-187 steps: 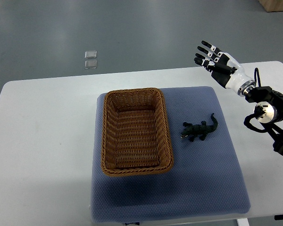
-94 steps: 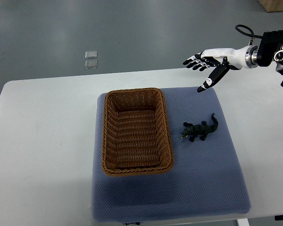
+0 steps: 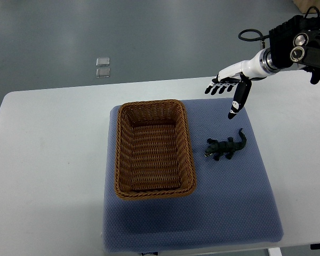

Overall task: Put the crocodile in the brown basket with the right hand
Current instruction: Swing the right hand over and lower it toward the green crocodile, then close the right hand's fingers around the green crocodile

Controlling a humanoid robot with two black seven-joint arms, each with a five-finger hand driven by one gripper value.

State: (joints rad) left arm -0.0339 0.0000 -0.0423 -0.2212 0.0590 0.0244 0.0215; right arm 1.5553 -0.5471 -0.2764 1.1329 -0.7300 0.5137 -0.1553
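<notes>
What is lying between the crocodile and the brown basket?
Nothing: in the top view only bare blue mat separates the crocodile from the brown basket.

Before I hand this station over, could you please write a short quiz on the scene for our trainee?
1. True or false: the crocodile already lies inside the brown basket.
2. On which side of the basket does the crocodile lie in the picture: A) left, B) right, C) in front?
3. Fill in: the right hand hovers with fingers spread and holds ____.

Key: 1. False, it lies on the blue mat beside the basket. 2. B. 3. Nothing; it is above the mat's far edge, apart from the crocodile.
</notes>
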